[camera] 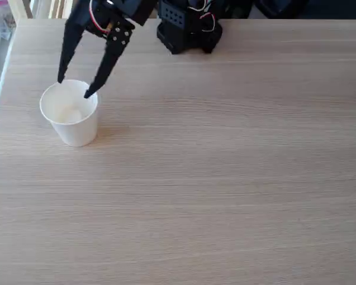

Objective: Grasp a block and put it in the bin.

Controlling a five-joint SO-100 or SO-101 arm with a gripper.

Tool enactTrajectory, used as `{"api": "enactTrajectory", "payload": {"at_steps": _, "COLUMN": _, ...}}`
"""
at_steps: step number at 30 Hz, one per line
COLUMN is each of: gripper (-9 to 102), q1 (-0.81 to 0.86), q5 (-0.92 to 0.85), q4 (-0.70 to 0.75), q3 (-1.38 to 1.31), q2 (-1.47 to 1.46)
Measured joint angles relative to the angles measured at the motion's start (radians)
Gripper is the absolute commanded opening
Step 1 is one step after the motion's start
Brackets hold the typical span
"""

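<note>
End effector [73, 88] spread wide above the bin [69, 114].
I see both fingertips at the rim, holding nothing; a faint white block [75, 113] lies inside.

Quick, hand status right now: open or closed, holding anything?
Hand: open, fingers spread above the rim of the cup, holding nothing. A faint white lump inside the cup may be the block.

No readable text, label, brand or number appears on anything here.
</note>
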Motion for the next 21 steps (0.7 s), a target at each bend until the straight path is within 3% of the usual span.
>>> {"api": "enactTrajectory", "payload": {"at_steps": 12, "gripper": 0, "q1": -0.143, "q5": 0.078, "q4": 0.012, "q3": 0.083, "q2": 0.186}}
{"api": "enactTrajectory", "payload": {"at_steps": 21, "gripper": 0, "q1": -0.488, "q5": 0.407, "q4": 0.222, "q3": 0.265, "q2": 0.505}}
